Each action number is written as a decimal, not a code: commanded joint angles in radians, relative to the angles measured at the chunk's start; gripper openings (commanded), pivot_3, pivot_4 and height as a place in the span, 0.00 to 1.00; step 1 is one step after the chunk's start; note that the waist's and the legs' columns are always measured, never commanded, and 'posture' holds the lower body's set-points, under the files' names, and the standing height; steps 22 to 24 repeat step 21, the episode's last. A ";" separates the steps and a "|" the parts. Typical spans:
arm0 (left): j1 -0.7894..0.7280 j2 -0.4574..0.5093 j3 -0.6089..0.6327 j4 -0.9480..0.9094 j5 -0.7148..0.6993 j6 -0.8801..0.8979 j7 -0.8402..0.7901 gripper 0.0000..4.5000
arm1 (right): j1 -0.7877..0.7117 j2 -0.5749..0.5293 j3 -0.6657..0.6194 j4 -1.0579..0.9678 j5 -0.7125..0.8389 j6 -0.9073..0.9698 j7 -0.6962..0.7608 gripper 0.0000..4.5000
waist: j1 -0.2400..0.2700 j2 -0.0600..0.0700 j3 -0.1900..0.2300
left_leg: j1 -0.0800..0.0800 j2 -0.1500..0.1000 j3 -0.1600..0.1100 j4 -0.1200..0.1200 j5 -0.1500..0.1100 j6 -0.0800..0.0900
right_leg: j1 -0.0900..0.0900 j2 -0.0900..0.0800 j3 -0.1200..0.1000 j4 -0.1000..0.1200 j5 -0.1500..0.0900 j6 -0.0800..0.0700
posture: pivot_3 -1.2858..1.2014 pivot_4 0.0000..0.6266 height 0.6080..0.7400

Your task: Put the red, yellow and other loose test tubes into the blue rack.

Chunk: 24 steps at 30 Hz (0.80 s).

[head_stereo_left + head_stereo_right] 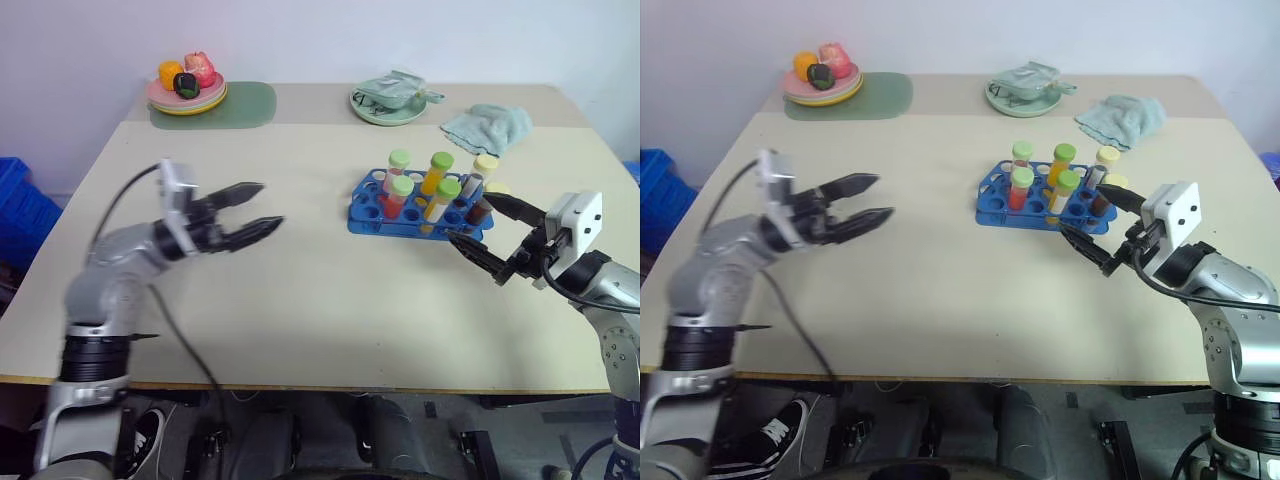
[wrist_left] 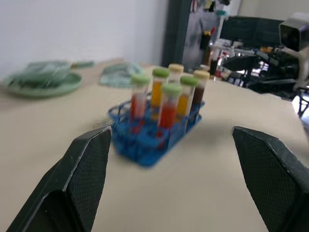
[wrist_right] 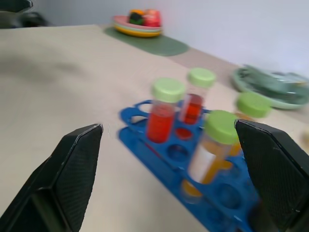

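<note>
Left eye view: left gripper (image 1: 262, 207) and right gripper (image 1: 478, 223), jaws wide apart, both empty.

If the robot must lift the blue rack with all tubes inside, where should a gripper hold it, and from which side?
Probably by the short end wall of the blue rack that faces the left gripper, coming in level from the robot's left. The capped tubes stand upright and crowd the top, so a grasp from above is blocked; that end has empty holes and a bare edge. The right gripper could steady the opposite end.
</note>
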 commanded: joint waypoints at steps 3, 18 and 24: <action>0.104 0.154 0.149 0.057 -0.034 -0.085 -0.239 0.90 | -0.053 -0.023 0.040 -0.007 0.031 0.005 0.076 1.00 | -0.005 0.000 0.000 | 0.000 0.000 0.000 -0.001 0.000 0.000 | 0.000 0.000 0.000 0.000 0.000 0.000 | 0.52 0.24 1.00; 0.291 0.270 0.296 0.065 -0.037 -0.158 -0.349 0.90 | -0.032 -0.046 0.034 0.031 0.017 -0.033 0.170 1.00 | -0.004 0.000 0.000 | -0.001 0.001 0.000 -0.001 0.000 0.001 | -0.001 -0.004 -0.001 0.000 0.000 0.000 | 0.52 0.24 1.00; 0.301 0.260 0.300 0.033 -0.048 -0.146 -0.332 0.90 | -0.038 -0.048 0.041 0.047 0.011 -0.043 0.184 1.00 | -0.005 0.000 0.000 | 0.000 0.001 0.000 -0.001 0.000 0.001 | -0.001 -0.004 -0.001 0.000 0.000 0.000 | 0.52 0.24 1.00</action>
